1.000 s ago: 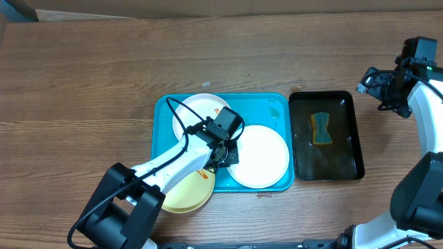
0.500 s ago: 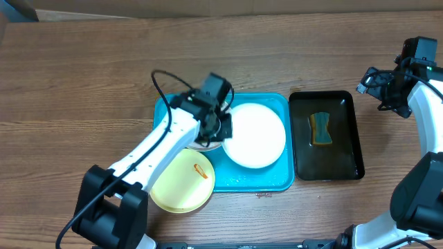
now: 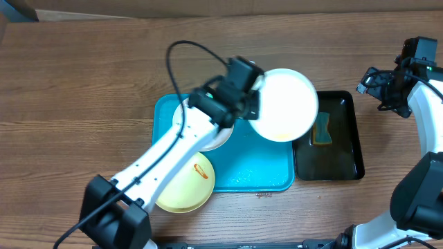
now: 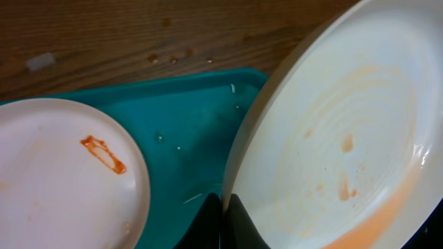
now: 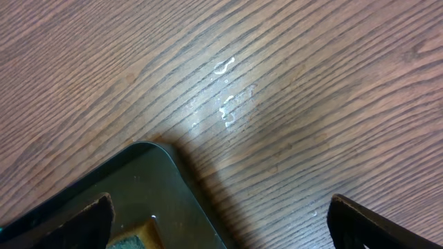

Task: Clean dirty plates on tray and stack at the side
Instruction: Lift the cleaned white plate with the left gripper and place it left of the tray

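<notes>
My left gripper (image 4: 221, 211) has its jaws closed on the rim of a white plate (image 3: 284, 104), gripping it at the plate's 9 o'clock edge. The plate is held up over the blue tray's (image 3: 249, 169) 1 o'clock corner and overlaps the near edge of the black tray (image 3: 342, 155). The wrist view shows faint orange smears on its face. A second white plate (image 4: 62, 180) lies flat in the tray at 10 o'clock with a red smear on it, mostly under my arm from above. The yellow plate (image 3: 181, 187) sits at the tray's 7 o'clock corner, overhanging the rim onto the table (image 3: 83, 83), smear facing up. A sponge (image 3: 320, 131) lies in the black tray. My right gripper (image 5: 218, 225) is at the table's 3 o'clock, jaws wide apart with nothing between them, over bare wood by the black tray's corner.
</notes>
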`<action>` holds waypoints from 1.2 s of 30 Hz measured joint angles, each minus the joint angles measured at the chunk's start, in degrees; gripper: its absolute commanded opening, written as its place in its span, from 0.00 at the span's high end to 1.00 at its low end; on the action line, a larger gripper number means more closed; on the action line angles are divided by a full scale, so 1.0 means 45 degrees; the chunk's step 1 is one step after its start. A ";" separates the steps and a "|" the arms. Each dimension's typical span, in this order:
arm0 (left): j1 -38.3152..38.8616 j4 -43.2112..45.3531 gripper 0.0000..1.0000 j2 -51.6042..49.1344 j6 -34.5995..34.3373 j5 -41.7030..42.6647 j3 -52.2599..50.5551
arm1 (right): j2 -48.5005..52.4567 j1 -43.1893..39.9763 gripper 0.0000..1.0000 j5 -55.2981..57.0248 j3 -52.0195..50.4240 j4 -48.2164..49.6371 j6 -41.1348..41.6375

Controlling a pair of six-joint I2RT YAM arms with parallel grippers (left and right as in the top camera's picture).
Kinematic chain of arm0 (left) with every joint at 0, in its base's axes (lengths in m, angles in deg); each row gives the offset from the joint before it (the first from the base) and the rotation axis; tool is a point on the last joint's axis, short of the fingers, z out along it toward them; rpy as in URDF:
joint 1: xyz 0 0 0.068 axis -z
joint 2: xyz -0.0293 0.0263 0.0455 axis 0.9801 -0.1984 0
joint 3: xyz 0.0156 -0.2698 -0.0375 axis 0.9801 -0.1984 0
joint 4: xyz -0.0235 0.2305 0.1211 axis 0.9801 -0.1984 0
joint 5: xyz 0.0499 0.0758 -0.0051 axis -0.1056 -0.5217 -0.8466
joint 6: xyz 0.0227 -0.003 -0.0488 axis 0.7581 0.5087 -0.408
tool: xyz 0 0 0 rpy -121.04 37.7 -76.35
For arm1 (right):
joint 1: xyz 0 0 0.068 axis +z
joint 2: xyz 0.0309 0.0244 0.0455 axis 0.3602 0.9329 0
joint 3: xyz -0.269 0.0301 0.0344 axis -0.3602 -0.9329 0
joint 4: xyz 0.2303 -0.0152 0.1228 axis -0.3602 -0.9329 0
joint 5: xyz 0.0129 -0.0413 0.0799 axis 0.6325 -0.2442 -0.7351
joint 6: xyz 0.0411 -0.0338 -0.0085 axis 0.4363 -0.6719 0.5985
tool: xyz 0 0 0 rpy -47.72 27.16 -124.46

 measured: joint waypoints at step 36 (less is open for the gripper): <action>0.8325 0.8126 0.96 -0.1719 0.9680 -1.5523 0.0058 | 0.0000 0.0000 0.00 0.0005 0.0000 0.0005 -0.0005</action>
